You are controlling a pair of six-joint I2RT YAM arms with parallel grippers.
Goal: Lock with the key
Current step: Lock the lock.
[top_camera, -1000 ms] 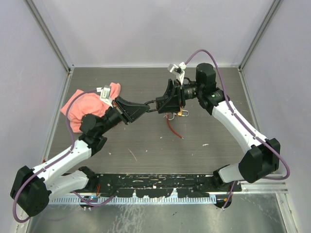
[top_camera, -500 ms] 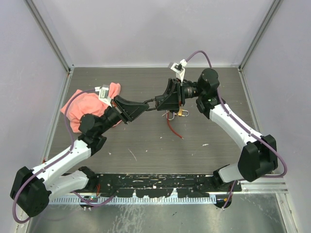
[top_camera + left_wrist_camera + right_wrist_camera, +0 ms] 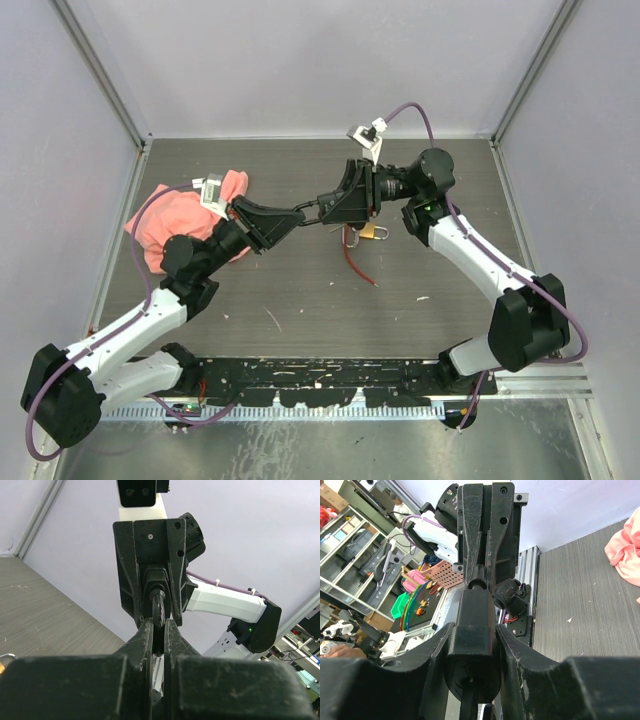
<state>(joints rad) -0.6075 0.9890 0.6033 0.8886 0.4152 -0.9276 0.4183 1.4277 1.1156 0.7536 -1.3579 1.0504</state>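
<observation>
Black loop (image 3: 158, 611) pinched between close-set fingers of left gripper (image 3: 303, 214); black lock (image 3: 472, 645) clamped in right gripper (image 3: 324, 209); both held mid-air, upper centre of top view, loop meeting lock face; insertion depth hidden; locking turn judged not yet done; dark wood-grain table (image 3: 300, 300); pink cloth (image 3: 170, 215) upper left; pale walls around.

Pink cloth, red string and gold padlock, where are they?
pink cloth (image 3: 172, 216), top view, middle of the fabric.
red string (image 3: 358, 266), top view, middle of its length.
gold padlock (image 3: 372, 232), top view, its body.
</observation>
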